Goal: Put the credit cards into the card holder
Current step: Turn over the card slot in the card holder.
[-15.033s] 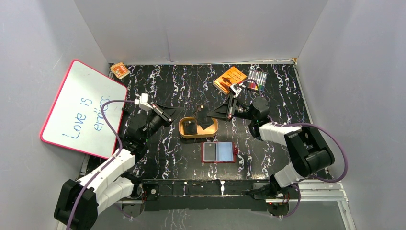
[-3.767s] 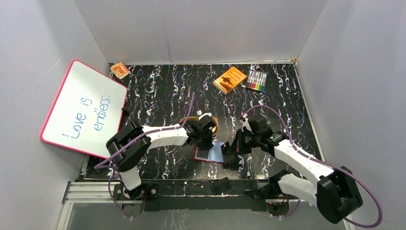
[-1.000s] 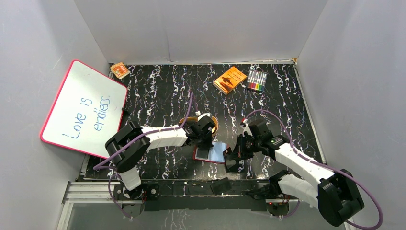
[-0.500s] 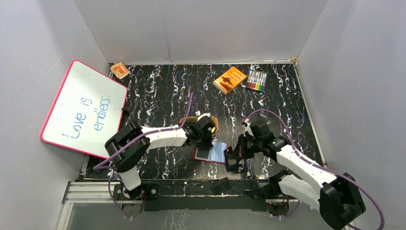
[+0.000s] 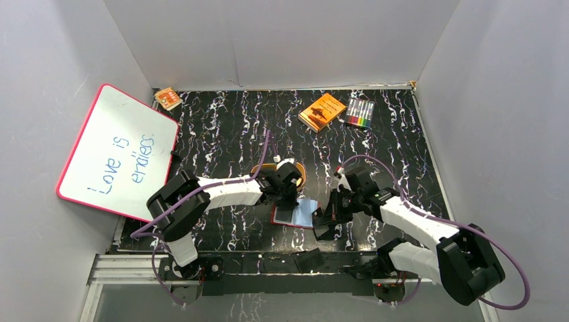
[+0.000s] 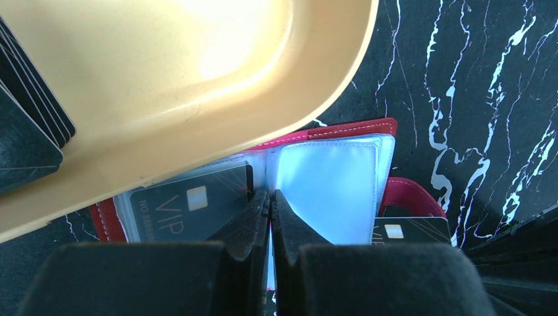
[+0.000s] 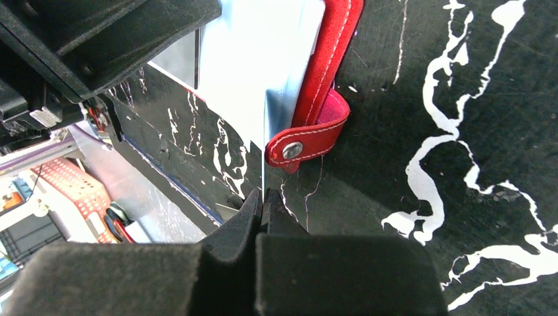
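- Top external: your left tool (image 5: 290, 201), clenched empty, is over the dark red folding leather-look card holder (image 5: 306, 213), open on the black marbled bench (image 5: 228, 121) beside the tan oval tray (image 5: 301, 173).
- Left wrist: its fingertips (image 6: 253, 217) press the centre fold; a black VIP credit card (image 6: 177, 207) sits in the left pocket.
- Right wrist: your right tool (image 7: 262, 197) grips a second thin dark card (image 7: 264, 148) edge-on beside the red snap strap (image 7: 309, 141).

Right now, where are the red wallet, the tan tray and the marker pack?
red wallet (image 6: 327, 191): left wrist view, its pale blue inner pocket.
tan tray (image 6: 217, 85): left wrist view, bare inner wall.
marker pack (image 5: 360, 114): top view, its middle.
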Tool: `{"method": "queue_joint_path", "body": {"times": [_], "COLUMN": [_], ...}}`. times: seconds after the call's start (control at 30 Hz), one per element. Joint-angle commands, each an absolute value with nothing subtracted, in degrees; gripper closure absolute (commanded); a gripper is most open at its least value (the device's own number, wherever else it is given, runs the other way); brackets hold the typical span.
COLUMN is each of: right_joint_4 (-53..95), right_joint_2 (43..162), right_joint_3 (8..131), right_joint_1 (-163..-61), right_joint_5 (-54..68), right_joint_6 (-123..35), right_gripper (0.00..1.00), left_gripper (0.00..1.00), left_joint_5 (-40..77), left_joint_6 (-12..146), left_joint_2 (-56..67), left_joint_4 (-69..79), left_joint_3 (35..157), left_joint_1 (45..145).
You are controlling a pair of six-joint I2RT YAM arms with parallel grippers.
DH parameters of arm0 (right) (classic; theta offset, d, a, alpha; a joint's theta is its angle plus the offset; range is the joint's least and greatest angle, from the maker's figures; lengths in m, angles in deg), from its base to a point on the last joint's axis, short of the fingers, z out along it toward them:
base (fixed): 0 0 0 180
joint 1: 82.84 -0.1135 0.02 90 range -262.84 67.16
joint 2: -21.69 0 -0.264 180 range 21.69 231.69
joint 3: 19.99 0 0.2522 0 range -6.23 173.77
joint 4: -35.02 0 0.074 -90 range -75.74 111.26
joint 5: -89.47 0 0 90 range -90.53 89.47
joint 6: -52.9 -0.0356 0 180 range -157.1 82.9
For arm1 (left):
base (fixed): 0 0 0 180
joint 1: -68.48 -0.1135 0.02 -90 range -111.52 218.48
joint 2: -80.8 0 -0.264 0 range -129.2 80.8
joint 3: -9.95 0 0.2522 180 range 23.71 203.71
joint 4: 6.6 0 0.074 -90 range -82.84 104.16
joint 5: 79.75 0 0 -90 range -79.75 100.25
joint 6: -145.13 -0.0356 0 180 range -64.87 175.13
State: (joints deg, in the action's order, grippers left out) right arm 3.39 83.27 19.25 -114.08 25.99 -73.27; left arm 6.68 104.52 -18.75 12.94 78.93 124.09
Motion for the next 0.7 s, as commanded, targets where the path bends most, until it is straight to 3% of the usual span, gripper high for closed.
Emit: {"method": "queue_joint_path", "body": {"times": [0.0, 0.13, 0.27, 0.37, 0.67], "right_joint_4": [8.1, 10.6, 11.6, 11.9, 12.4], "right_joint_2": [84.5, 85.0, 87.5, 88.6, 91.3], "right_joint_3": [22.0, 22.9, 23.7, 24.3, 25.8], "right_joint_1": [-114.3, -114.3, -114.2, -114.3, -114.3], "right_joint_5": [29.6, 32.4, 33.6, 33.8, 34.3], "right_joint_6": [-72.2, -72.2, -71.7, -71.2, -70.6], "right_gripper": [1.00, 1.00, 1.00, 1.00, 1.00], "left_gripper": [1.00, 0.99, 0.64, 0.51, 0.42], "left_joint_5": [7.2, 7.6, 8.2, 8.0, 7.6], "left_joint_6": [104.3, 104.4, 104.1, 104.0, 104.1], "left_joint_2": [-20.0, -19.2, -18.1, -16.8, -13.5], "left_joint_4": [17.7, 18.0, 19.0, 20.0, 22.0], "left_joint_3": [77.0, 77.9, 79.5, 80.6, 81.7], "left_joint_1": [124.4, 124.3, 124.3, 124.3, 124.3]}}
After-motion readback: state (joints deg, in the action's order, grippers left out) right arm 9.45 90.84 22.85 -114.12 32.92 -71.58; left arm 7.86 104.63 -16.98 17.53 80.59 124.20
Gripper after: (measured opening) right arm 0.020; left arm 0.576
